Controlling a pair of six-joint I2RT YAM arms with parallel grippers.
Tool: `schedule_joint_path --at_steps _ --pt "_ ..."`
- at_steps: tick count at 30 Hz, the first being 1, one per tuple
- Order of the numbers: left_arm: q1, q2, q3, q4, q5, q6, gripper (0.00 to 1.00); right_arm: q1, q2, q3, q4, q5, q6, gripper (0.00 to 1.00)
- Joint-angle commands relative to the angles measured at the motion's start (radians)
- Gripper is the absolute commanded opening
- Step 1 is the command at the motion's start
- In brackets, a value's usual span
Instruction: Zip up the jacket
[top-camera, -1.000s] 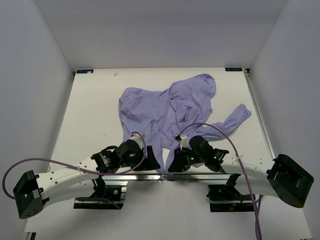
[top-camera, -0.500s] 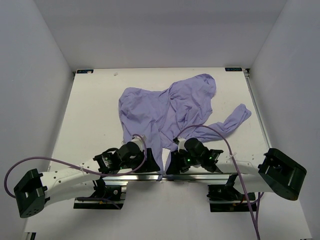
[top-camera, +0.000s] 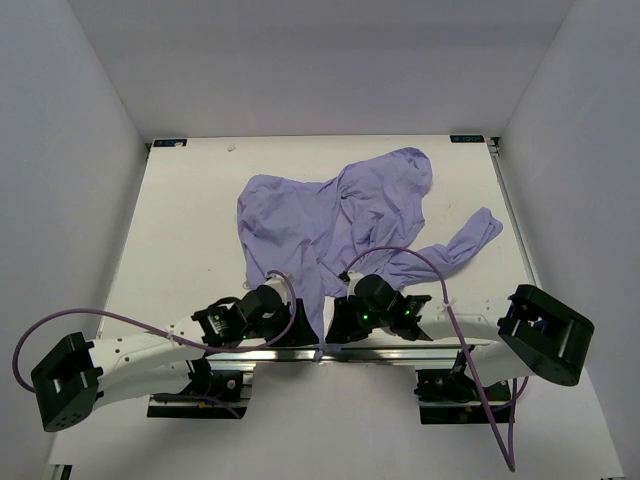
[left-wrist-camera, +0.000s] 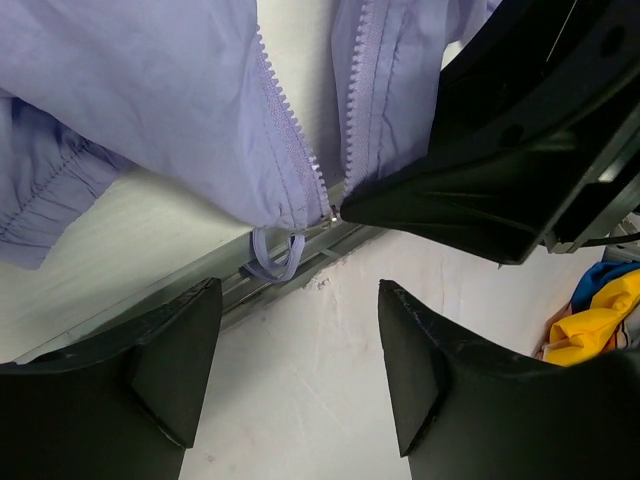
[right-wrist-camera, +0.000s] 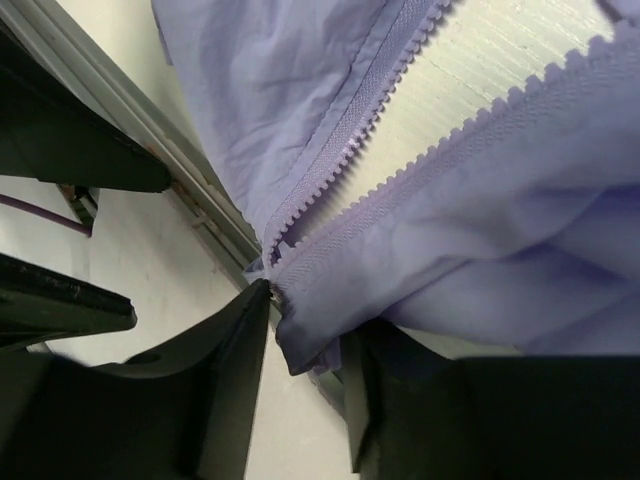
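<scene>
Jacket (top-camera: 340, 225) lies on the table (top-camera: 190, 230), body in the centre, one sleeve (top-camera: 465, 240) trailing off to the right, bottom hem at the near edge over the rail (right-wrist-camera: 135, 122). My left gripper (left-wrist-camera: 295, 340) sits just in front of the hem, beside and left of my right gripper (right-wrist-camera: 300, 350). The hem corner (right-wrist-camera: 310, 340) lies between my right fingers, and the zipper rows (right-wrist-camera: 350, 150) run away from it with bare table between them.

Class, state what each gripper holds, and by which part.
Left gripper: nothing, jaws open. Right gripper: the bottom corner of the jacket, beside the zip, lies between its fingers; whether it is clamped cannot be told.
</scene>
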Motion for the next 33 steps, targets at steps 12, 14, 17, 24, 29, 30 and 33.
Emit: schedule_joint_path --at_steps 12,14,17,24,29,30,33 --pt "-0.006 -0.047 -0.011 0.016 -0.012 0.026 0.73 0.011 -0.029 0.029 0.087 -0.040 -0.024 0.00" --pt "-0.006 -0.056 -0.008 0.013 -0.011 0.030 0.73 0.011 -0.037 0.024 0.123 -0.058 -0.026 0.00" --pt "-0.006 -0.082 -0.008 0.013 -0.011 0.033 0.73 0.011 -0.060 0.026 0.145 -0.061 -0.030 0.00" --pt "-0.003 -0.161 0.004 -0.062 -0.066 0.007 0.80 0.008 -0.129 0.034 0.164 -0.039 -0.026 0.00" --pt "0.030 -0.251 -0.018 -0.080 -0.063 -0.033 0.98 -0.022 -0.178 0.021 0.171 -0.052 0.005 0.00" --pt "0.036 -0.266 -0.031 -0.068 -0.054 -0.046 0.98 -0.027 -0.184 0.018 0.177 -0.055 0.011 0.00" --pt "0.073 -0.312 -0.100 0.037 0.017 -0.056 0.98 -0.051 -0.210 -0.022 0.246 -0.101 0.046 0.00"
